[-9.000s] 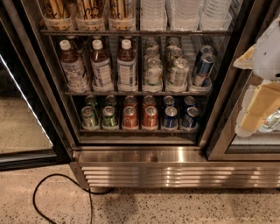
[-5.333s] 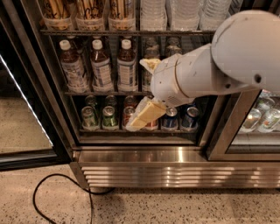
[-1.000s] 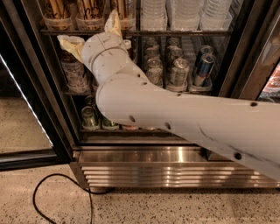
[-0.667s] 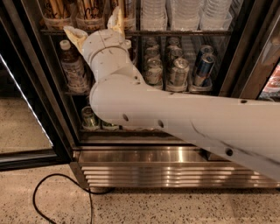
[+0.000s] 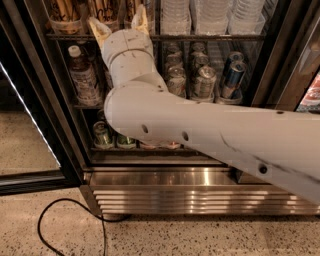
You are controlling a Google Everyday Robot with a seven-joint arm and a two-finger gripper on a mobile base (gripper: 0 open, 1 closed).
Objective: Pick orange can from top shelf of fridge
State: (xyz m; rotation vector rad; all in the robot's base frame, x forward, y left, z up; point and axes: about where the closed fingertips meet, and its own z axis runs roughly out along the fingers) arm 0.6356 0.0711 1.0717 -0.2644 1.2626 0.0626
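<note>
Your gripper (image 5: 119, 21) is up at the top shelf (image 5: 210, 37), left end, fingers (image 5: 99, 29) spread wide and pointing up, nothing pinched. The tips sit just over the top shelf's front edge. The orange can (image 5: 111, 9) stands on the top shelf behind the gap between the fingers. It is upright with its long axis vertical, and its black lettering faces you. Its upper end is cut off by the frame, so you cannot see the lid. Whether either finger touches it, cannot tell. Two more tan cans stand on the top shelf beside it, one further left and one to the right behind the right finger, both upright too. Right of them on the top shelf are stacks of clear tubs (image 5: 210, 15). The arm (image 5: 200, 130) comes in from the lower right, crosses the fridge (image 5: 50, 100) front below the top shelf, then bends up into the wrist just under the shelf's edge. One rack below the top shelf you have a bottle (image 5: 84, 77) at the left, silver cans (image 5: 205, 80) in the middle and blue cans (image 5: 232, 75) to the right, all upright. Two racks below the top shelf, green cans (image 5: 102, 135) show under the arm. The steel louvred base (image 5: 175, 195) is at the fridge bottom, and a black cable (image 5: 70, 215) loops on the floor (image 5: 200, 240) far below the top shelf, to the left.
</note>
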